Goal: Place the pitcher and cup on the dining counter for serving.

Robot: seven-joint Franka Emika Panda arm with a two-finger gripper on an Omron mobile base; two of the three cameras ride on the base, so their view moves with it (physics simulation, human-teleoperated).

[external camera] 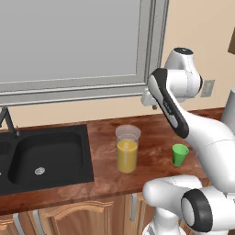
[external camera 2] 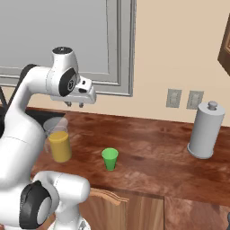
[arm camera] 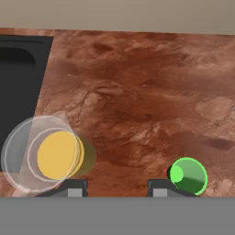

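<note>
The pitcher (external camera: 127,151) (external camera 2: 58,144), a clear cylinder part full of orange liquid, stands upright on the brown sink counter (external camera: 151,133) just right of the sink. The small green cup (external camera: 180,154) (external camera 2: 110,158) stands upright a short way to its right. My gripper (external camera 2: 78,105) hangs well above the counter behind them, pointing down, open with nothing between its fingers. From the hand view the pitcher (arm camera: 55,153) is at lower left and the cup (arm camera: 187,176) at lower right, with my gripper (arm camera: 117,189) between them. The dining counter is out of view.
A black sink (external camera: 46,156) with a dark faucet (external camera: 7,120) lies left of the pitcher. A tall grey canister (external camera 2: 205,130) stands at the counter's right end by two wall outlets (external camera 2: 173,98). A window (external camera: 73,41) fills the wall behind.
</note>
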